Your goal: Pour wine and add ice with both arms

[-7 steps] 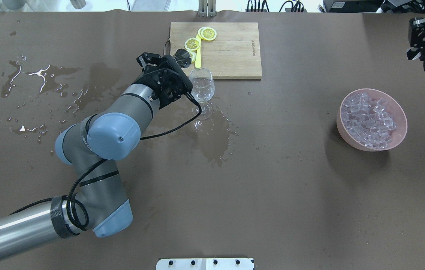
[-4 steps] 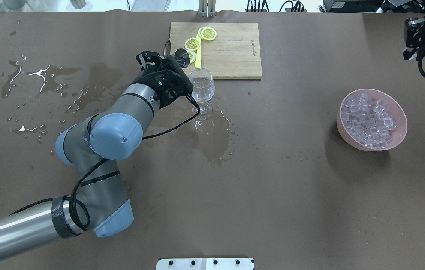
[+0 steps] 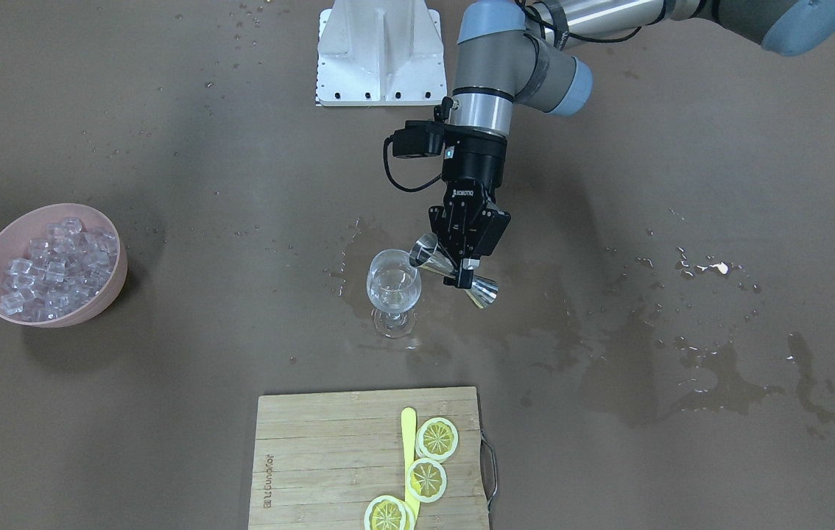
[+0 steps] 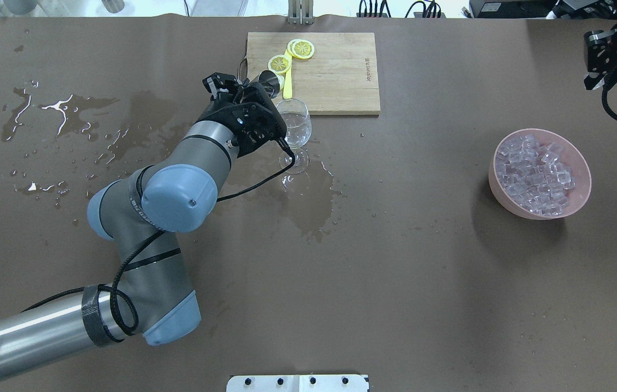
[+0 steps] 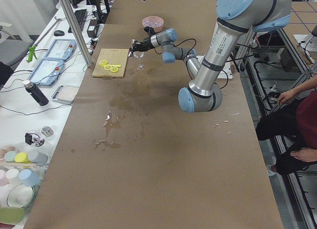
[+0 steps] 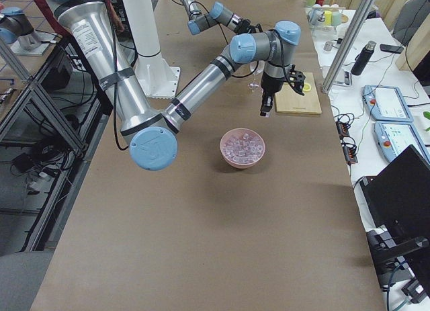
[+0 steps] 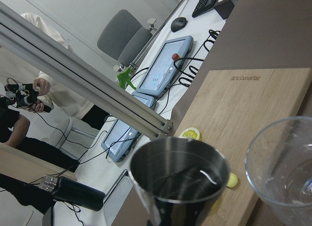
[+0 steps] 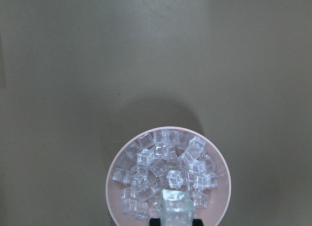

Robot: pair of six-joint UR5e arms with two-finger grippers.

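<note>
It was a robotics lab: a grey robot arm [image 4: 178, 179] reached over a paper-covered surface [image 5: 158, 155]. Teach pendants [image 5: 60, 50] and cables lay on the white bench beside that surface, an aluminium frame post [image 5: 74, 26] rose at its edge, and a seated operator [image 5: 303, 121] was at its other side.

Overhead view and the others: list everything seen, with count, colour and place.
wine glass: one, clear, upright, mid-table
measuring cup: one, steel, tilted at the glass rim
cutting board: one, wooden, far side
lemon slices: four, yellow, on the board
stick: one, yellow, beside the slices
bowl: one, pink, robot's right
ice cubes: many, clear, in the bowl
wet patches: several, dark, around the glass
left end effector: one, black, shut on the measuring cup
right end effector: one, black, raised near the bowl, holding one ice cube
</note>
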